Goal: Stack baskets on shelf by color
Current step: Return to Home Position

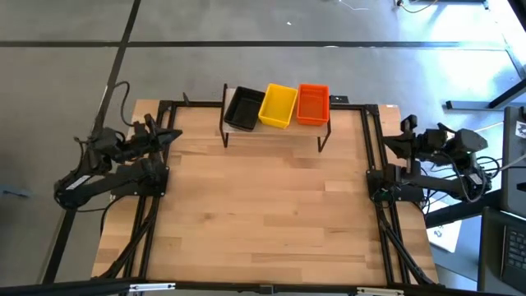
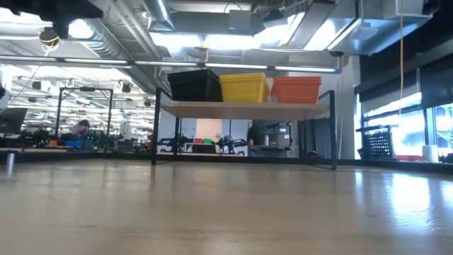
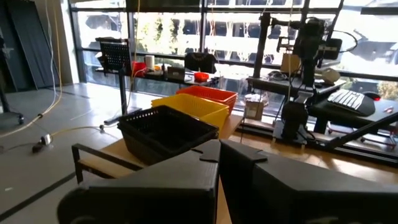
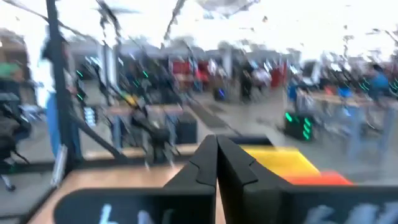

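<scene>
A black basket stack [image 1: 244, 108], a yellow one [image 1: 278, 105] and an orange one [image 1: 312, 104] stand side by side on the light-wood shelf [image 1: 271, 131] at the table's far edge; in the low view the black [image 2: 193, 85], yellow [image 2: 244, 87] and orange [image 2: 296, 89] baskets rest by their bottoms on the plank [image 2: 244, 108]. My left gripper [image 1: 174, 136] is at the table's left edge, shut, touching nothing. My right gripper [image 1: 386, 140] is at the right edge, shut [image 4: 216, 163], touching nothing.
The shelf stands on thin black legs [image 2: 155, 134] at the far side. A black frame [image 1: 366, 148] runs along the table's sides. The wooden tabletop [image 1: 263, 205] stretches between the arms. A person [image 2: 83, 127] shows far off in the room.
</scene>
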Robot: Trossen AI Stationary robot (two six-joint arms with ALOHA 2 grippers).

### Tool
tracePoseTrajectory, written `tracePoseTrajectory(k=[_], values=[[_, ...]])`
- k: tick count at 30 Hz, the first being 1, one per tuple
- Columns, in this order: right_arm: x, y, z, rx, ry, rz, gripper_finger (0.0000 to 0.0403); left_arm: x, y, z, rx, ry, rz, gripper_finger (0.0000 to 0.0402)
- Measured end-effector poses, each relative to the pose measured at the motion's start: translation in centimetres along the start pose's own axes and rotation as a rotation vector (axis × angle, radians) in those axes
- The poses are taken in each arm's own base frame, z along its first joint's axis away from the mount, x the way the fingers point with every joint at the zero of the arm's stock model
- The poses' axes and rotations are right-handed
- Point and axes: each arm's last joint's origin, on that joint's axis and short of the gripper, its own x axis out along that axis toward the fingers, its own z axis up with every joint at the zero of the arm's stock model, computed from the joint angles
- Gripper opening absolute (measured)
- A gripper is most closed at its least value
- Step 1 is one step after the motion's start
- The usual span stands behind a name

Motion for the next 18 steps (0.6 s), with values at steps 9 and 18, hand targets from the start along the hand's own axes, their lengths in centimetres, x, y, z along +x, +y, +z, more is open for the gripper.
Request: tracePoseTrajectory(k=[9,18], values=[[3.2,0.3,-3.0,-0.059,-0.082,0.091,0.0,2.6,0.2,-4.3,-0.003,-0.047,-0.029,0.0],[5.4,0.3,-6.8,-0.034,-0.081,0.101,0.0,4.0,0.4,-8.1,-0.013,-0.107,-0.038,0.0]])
